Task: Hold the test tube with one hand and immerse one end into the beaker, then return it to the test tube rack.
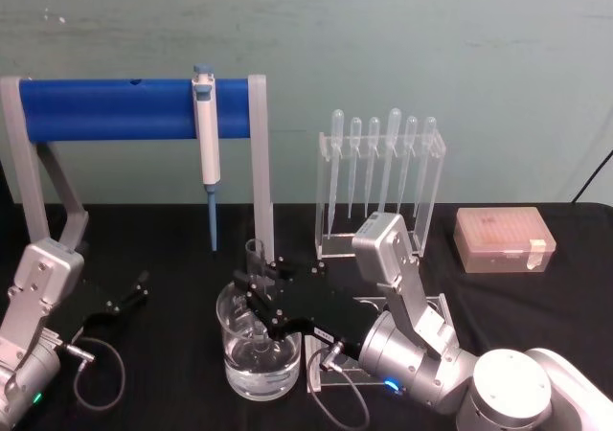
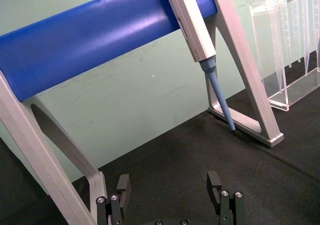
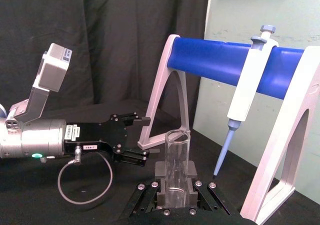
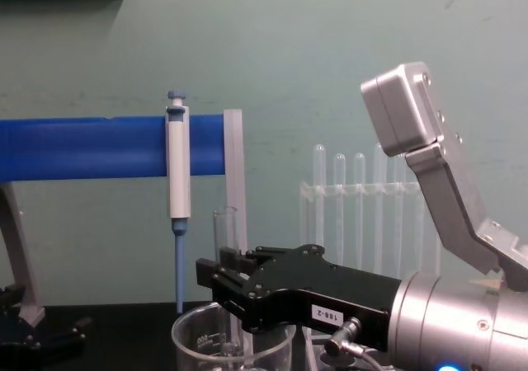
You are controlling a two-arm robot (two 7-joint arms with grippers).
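The test tube (image 1: 255, 257) stands upright, its open rim up, and my right gripper (image 1: 257, 287) is shut on its middle. Its lower part goes down inside the beaker (image 1: 236, 354), a wide glass with clear liquid in the bottom. In the right wrist view the test tube (image 3: 176, 157) sits clamped between the right gripper's (image 3: 175, 181) black fingers (image 3: 161, 171). The chest view shows the test tube (image 4: 225, 232) rising above the right gripper (image 4: 229, 282), with the beaker's rim (image 4: 191, 331) just below. My left gripper (image 1: 129, 295) rests open to the left of the beaker; its fingers (image 2: 123, 186) hold nothing.
A blue bar stand (image 1: 105, 110) spans the back left with a white pipettor (image 1: 206, 134) hanging from it, just behind the beaker. Behind my right arm stands a clear rack of plastic pipettes (image 1: 383, 172). A pink tip box (image 1: 503, 239) sits at the far right.
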